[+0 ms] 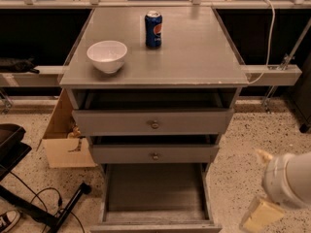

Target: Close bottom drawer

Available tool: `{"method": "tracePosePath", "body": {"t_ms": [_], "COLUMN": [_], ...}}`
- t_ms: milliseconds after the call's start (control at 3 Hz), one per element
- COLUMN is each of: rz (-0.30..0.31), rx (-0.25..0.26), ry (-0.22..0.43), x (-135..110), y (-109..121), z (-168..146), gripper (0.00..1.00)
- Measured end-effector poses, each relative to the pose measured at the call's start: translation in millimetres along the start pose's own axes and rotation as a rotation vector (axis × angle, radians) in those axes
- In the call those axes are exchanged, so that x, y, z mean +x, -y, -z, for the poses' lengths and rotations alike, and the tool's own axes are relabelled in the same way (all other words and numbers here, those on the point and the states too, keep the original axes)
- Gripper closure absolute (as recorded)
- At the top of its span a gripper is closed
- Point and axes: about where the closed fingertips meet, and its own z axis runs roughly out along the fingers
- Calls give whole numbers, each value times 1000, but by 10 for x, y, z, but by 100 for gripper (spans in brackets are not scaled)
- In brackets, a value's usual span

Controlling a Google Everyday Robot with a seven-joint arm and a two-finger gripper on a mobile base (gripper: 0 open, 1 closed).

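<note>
Hanging low at right, near the cabinet (194, 52): the claw (261, 214), fully open. Bottom drawer (155, 191) pulled far out, lowest of three. Judged rigid wood that slides; push its front panel squarely.

Pepsi can (153, 29), mid back edge of worktop (194, 57): Pepsi globe logo on blue, lettering unreadable. Gripper (261, 216), below front right corner: no markings.
</note>
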Motion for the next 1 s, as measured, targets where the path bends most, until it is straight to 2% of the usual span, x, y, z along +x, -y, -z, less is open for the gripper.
{"method": "tracePosePath", "body": {"t_ms": [333, 667, 1000], "rz": [-96, -170, -189], "rx": [-86, -165, -200], "ry": [-22, -31, -28], "x": [592, 943, 1020], "y": [-212, -321, -406], "z": [-926, -1531, -1703], "gripper": [0, 0, 0]}}
